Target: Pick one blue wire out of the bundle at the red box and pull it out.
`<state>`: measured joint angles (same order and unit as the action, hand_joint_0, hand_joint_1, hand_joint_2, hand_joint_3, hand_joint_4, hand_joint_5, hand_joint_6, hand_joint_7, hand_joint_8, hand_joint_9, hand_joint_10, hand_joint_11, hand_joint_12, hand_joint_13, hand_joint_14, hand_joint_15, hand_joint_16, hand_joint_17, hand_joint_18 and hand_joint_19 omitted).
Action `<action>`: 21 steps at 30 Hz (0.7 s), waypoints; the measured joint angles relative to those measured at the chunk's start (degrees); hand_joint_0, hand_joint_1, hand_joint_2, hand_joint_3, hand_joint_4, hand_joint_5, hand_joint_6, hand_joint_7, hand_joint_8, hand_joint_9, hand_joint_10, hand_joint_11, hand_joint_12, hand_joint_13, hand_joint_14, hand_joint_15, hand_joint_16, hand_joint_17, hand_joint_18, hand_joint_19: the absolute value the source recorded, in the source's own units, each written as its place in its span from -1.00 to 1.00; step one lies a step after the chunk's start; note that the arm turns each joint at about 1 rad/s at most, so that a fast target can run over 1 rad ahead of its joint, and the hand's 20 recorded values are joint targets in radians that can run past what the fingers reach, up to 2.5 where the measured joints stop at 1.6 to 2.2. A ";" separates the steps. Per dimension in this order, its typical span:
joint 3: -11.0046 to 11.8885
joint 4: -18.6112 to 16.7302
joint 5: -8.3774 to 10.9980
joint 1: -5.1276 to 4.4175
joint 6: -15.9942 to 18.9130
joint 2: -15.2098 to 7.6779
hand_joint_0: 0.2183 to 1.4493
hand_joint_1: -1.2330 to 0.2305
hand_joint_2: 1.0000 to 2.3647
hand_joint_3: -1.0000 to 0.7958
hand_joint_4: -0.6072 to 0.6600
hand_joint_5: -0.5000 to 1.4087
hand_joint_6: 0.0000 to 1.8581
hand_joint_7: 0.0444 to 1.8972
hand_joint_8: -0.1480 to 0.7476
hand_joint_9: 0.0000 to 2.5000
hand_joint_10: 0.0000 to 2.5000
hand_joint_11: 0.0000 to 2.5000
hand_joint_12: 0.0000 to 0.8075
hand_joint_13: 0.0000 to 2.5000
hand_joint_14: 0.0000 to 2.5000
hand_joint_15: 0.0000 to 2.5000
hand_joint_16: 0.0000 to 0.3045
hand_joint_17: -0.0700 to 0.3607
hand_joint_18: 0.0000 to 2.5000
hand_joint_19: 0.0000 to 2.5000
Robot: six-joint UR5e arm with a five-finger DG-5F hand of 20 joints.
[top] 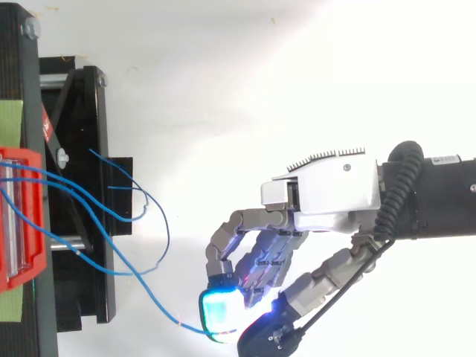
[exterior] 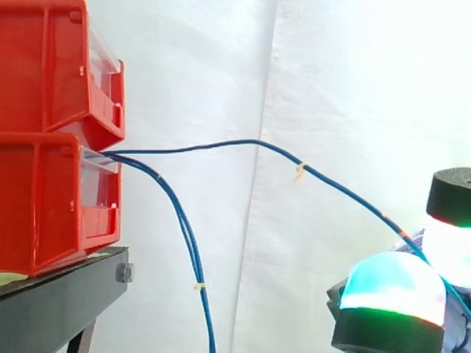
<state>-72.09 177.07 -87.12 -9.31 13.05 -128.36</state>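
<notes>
Evidently the hand (top: 327, 195) pinches one blue wire (exterior: 250, 143) between its pads (top: 219, 312), well out from the red box (exterior: 44, 198), so it spans clear of the drooping bundle (exterior: 193, 250).

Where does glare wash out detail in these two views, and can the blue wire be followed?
Side view: the blue wire stands clear against the white curtain, but the glowing pads bloom over where the hand pinches it. Top view: the background is blown white; the wire shows well over the black stand, fading near the cyan glow.
</notes>
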 measured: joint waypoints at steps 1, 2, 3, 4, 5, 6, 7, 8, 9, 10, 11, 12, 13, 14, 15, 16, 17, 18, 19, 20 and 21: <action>-0.03 -0.09 -0.02 0.00 -0.07 -0.01 -0.36 -0.38 -0.86 0.00 -0.10 -0.63 0.02 0.05 0.20 -0.35 -1.00 -0.80 0.16 -0.33 -0.99 -0.75 -0.59 -0.03 -0.31 -0.75; -0.05 -0.15 -0.01 0.00 -0.13 -0.01 -0.36 -0.38 -0.86 0.00 -0.10 -0.63 0.02 0.05 0.20 -0.35 -1.00 -0.80 0.16 -0.33 -0.99 -0.76 -0.59 -0.03 -0.31 -0.75; -0.07 -0.22 0.02 0.00 -0.20 0.01 -0.36 -0.38 -0.86 0.00 -0.10 -0.63 0.02 0.05 0.21 -0.35 -1.00 -0.81 0.16 -0.33 -0.99 -0.76 -0.59 -0.03 -0.31 -0.76; -0.09 -0.25 0.04 0.00 -0.23 0.00 -0.36 -0.38 -0.86 0.00 -0.10 -0.63 0.02 0.05 0.21 -0.35 -1.00 -0.81 0.16 -0.33 -0.99 -0.75 -0.60 -0.03 -0.31 -0.75; -0.09 -0.27 0.08 0.00 -0.25 -0.01 -0.36 -0.38 -0.85 0.00 -0.11 -0.63 0.02 0.05 0.20 -0.35 -1.00 -0.80 0.16 -0.33 -0.99 -0.75 -0.60 -0.03 -0.31 -0.75; -0.09 -0.29 0.12 0.02 -0.28 -0.01 -0.36 -0.38 -0.85 0.00 -0.11 -0.63 0.02 0.05 0.20 -0.35 -1.00 -0.80 0.16 -0.33 -0.99 -0.75 -0.60 -0.03 -0.31 -0.75; -0.09 -0.30 0.14 0.04 -0.31 -0.02 -0.36 -0.38 -0.85 0.00 -0.11 -0.63 0.02 0.05 0.20 -0.35 -1.00 -0.81 0.16 -0.33 -0.99 -0.76 -0.59 -0.03 -0.31 -0.75; -0.09 -0.31 0.16 0.07 -0.32 -0.02 -0.37 -0.38 -0.84 -0.01 -0.11 -0.63 0.02 0.05 0.20 -0.35 -1.00 -0.80 0.16 -0.33 -0.99 -0.76 -0.60 -0.03 -0.31 -0.75; -0.09 -0.33 0.17 0.12 -0.34 -0.03 -0.36 -0.38 -0.84 -0.01 -0.11 -0.63 0.02 0.05 0.20 -0.35 -1.00 -0.81 0.17 -0.33 -0.99 -0.75 -0.60 -0.03 -0.31 -0.75; -0.09 -0.34 0.18 0.14 -0.36 -0.03 -0.36 -0.38 -0.84 -0.01 -0.11 -0.63 0.02 0.05 0.20 -0.35 -1.00 -0.80 0.16 -0.33 -0.99 -0.75 -0.60 -0.03 -0.31 -0.75; -0.09 -0.36 0.18 0.16 -0.36 -0.02 -0.36 -0.38 -0.85 0.00 -0.11 -0.63 0.02 0.05 0.20 -0.36 -1.00 -0.81 0.16 -0.33 -0.99 -0.75 -0.60 -0.03 -0.31 -0.75; -0.10 -0.37 0.19 0.17 -0.36 -0.02 -0.36 -0.38 -0.84 -0.01 -0.10 -0.63 0.02 0.05 0.20 -0.36 -1.00 -0.80 0.16 -0.33 -0.99 -0.75 -0.60 -0.03 -0.31 -0.75; -0.10 -0.39 0.19 0.16 -0.37 0.00 -0.36 -0.38 -0.85 0.00 -0.11 -0.63 0.02 0.05 0.20 -0.36 -1.00 -0.80 0.16 -0.33 -0.99 -0.76 -0.60 -0.03 -0.31 -0.75; -0.09 -0.39 0.19 0.16 -0.37 -0.01 -0.36 -0.38 -0.85 -0.01 -0.10 -0.63 0.02 0.05 0.20 -0.35 -1.00 -0.79 0.16 -0.33 -0.99 -0.75 -0.60 -0.03 -0.31 -0.75; -0.10 -0.39 0.19 0.17 -0.38 -0.01 -0.36 -0.38 -0.85 -0.01 -0.11 -0.63 0.02 0.05 0.20 -0.35 -1.00 -0.80 0.16 -0.33 -0.99 -0.76 -0.60 -0.03 -0.31 -0.75; -0.12 -0.40 0.20 0.17 -0.38 -0.02 -0.36 -0.38 -0.85 0.00 -0.11 -0.63 0.02 0.05 0.20 -0.35 -1.00 -0.80 0.16 -0.33 -0.99 -0.76 -0.60 -0.03 -0.31 -0.75; -0.12 -0.40 0.19 0.17 -0.39 -0.02 -0.36 -0.38 -0.85 -0.01 -0.11 -0.63 0.02 0.05 0.20 -0.36 -1.00 -0.80 0.16 -0.33 -0.99 -0.75 -0.60 -0.04 -0.31 -0.75; -0.11 -0.40 0.20 0.18 -0.39 0.00 -0.36 -0.38 -0.85 -0.01 -0.11 -0.63 0.02 0.05 0.20 -0.36 -1.00 -0.81 0.16 -0.33 -0.99 -0.76 -0.60 -0.03 -0.31 -0.75; -0.10 -0.40 0.19 0.17 -0.39 0.01 -0.36 -0.38 -0.85 -0.01 -0.11 -0.63 0.02 0.05 0.20 -0.36 -1.00 -0.80 0.16 -0.33 -0.99 -0.75 -0.60 -0.03 -0.31 -0.75; -0.10 -0.41 0.20 0.17 -0.39 0.01 -0.36 -0.38 -0.85 -0.01 -0.10 -0.63 0.02 0.05 0.20 -0.36 -1.00 -0.80 0.16 -0.33 -0.99 -0.76 -0.60 -0.03 -0.31 -0.75; -0.10 -0.41 0.19 0.17 -0.39 0.01 -0.36 -0.38 -0.86 -0.01 -0.10 -0.63 0.02 0.06 0.20 -0.36 -1.00 -0.81 0.16 -0.33 -0.99 -0.76 -0.60 -0.04 -0.31 -0.75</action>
<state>-72.19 176.66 -86.92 -9.14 12.66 -128.35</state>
